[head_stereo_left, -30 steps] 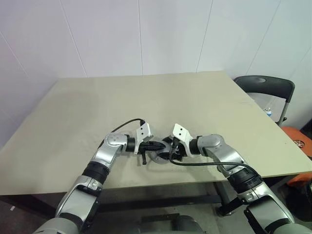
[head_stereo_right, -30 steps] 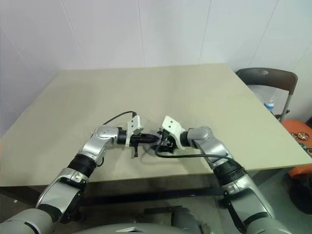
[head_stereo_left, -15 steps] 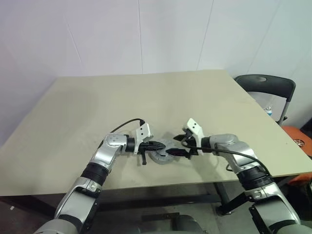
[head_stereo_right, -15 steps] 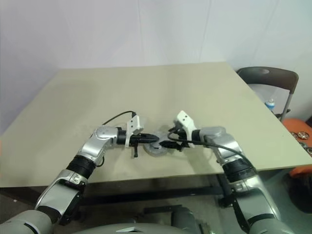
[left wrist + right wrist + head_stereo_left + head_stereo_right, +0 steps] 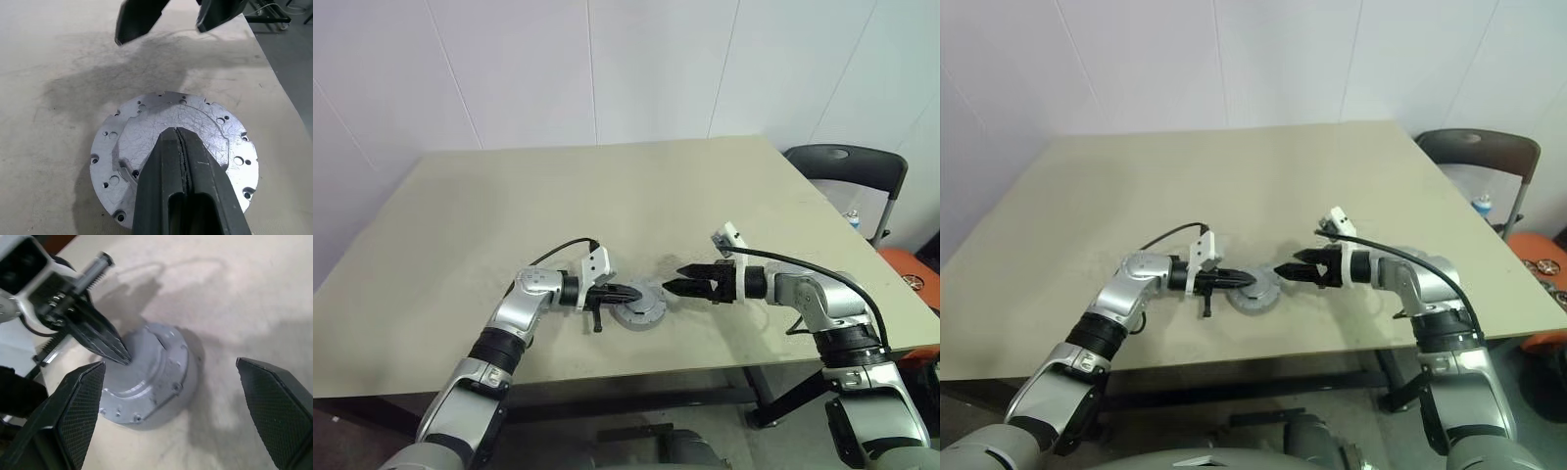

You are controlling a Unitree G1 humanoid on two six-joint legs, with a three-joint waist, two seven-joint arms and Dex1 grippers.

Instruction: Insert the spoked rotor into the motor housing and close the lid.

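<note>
Right claw [image 5: 672, 286] withdrawn from lid [image 5: 161, 122]

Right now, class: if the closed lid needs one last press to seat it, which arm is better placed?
Probably the left: the left gripper, jaws shut, is over the lid; the right gripper, jaws open, is beside the motor housing.

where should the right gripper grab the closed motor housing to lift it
Probably by the round side wall of the motor housing, coming in level from the robot's right. The lid lies flat and closed, and the shut left gripper sits over its top; the right gripper stands open.
</note>
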